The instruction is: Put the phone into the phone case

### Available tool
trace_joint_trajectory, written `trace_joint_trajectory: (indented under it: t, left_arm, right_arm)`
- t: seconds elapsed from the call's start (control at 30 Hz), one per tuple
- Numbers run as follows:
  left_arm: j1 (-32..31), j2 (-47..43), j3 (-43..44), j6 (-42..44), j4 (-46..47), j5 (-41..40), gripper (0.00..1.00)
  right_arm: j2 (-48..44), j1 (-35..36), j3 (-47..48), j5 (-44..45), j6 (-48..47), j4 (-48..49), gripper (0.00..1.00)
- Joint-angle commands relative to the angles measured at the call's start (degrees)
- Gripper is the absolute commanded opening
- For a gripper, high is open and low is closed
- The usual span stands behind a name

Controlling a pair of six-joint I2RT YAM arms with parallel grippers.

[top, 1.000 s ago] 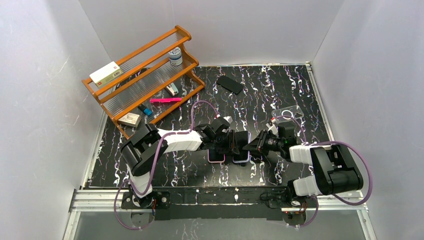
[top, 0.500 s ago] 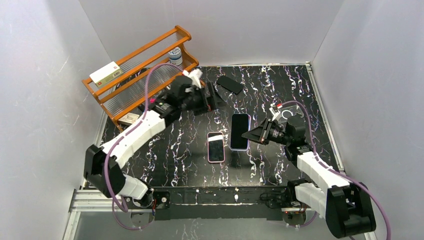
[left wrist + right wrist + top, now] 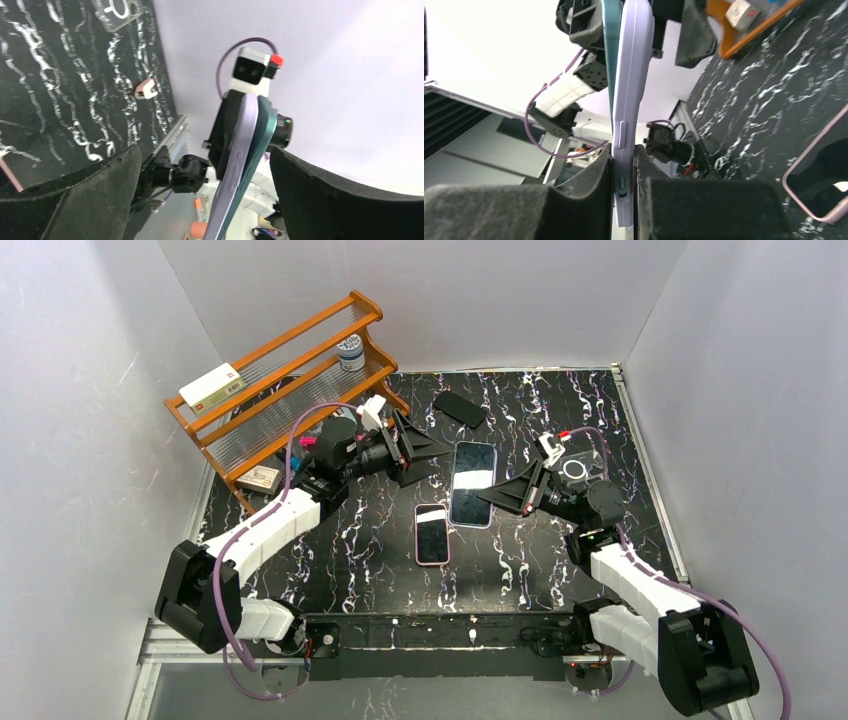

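The phone (image 3: 472, 483), dark screen up with a teal edge (image 3: 609, 45), sits in a lilac phone case (image 3: 633, 75) and is held in the air over the middle of the mat. My right gripper (image 3: 503, 496) is shut on its right end, pads pressed on both faces (image 3: 624, 167). At the far end the teal edge stands slightly off the case. My left gripper (image 3: 418, 450) is open, its fingers spread wide on either side of the phone's other end (image 3: 204, 152) without touching it.
A pink-cased phone (image 3: 432, 534) lies on the mat below the held one. A black case (image 3: 460, 408) lies at the back and a clear case (image 3: 583, 468) at the right. The wooden rack (image 3: 290, 390) stands back left. A small white plug (image 3: 146, 88) lies on the mat.
My left gripper has let go of the phone, opened wide and swung back toward the rack. My right gripper has carried the phone up and away from the near edge.
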Motion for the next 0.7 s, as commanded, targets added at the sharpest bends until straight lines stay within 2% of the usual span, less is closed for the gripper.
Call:
trace_joint_trajectory:
  t: [0.0, 0.1, 0.27, 0.43, 0.5, 0.57, 0.67]
  left_arm:
    - [0.29, -0.07, -3.67, -13.49, 22.47, 4.71, 0.93]
    - [0.29, -0.50, -4.74, -16.18, 27.31, 5.52, 0.92]
    - [0.29, -1.44, -4.59, -17.18, 28.49, 6.43, 0.86]
    - [0.29, -1.80, -5.45, -18.33, 30.04, 6.13, 0.60]
    - [0.29, -1.89, -6.27, -19.65, 31.58, 5.70, 0.53]
    - [0.29, -1.70, -7.71, -22.94, 35.40, 4.98, 0.45]
    - [0.29, -1.00, -9.80, -27.80, 42.36, 3.85, 0.26]
  right_arm:
    - [3.21, 4.42, 1.08, 3.17, 8.07, 17.74, 0.09]
    - [4.79, 6.98, 2.59, 4.42, 7.09, 17.37, 0.09]
    - [7.36, 9.53, 4.68, 5.67, 6.41, 18.46, 0.09]
    - [9.56, 10.84, 4.61, 6.05, 7.09, 21.39, 0.10]
    - [10.08, 11.11, 4.60, 5.77, 7.11, 21.68, 0.11]
    - [10.36, 11.23, 4.55, 5.63, 7.00, 21.75, 0.11]
    - [10.69, 11.39, 4.65, 5.66, 6.91, 22.10, 0.12]
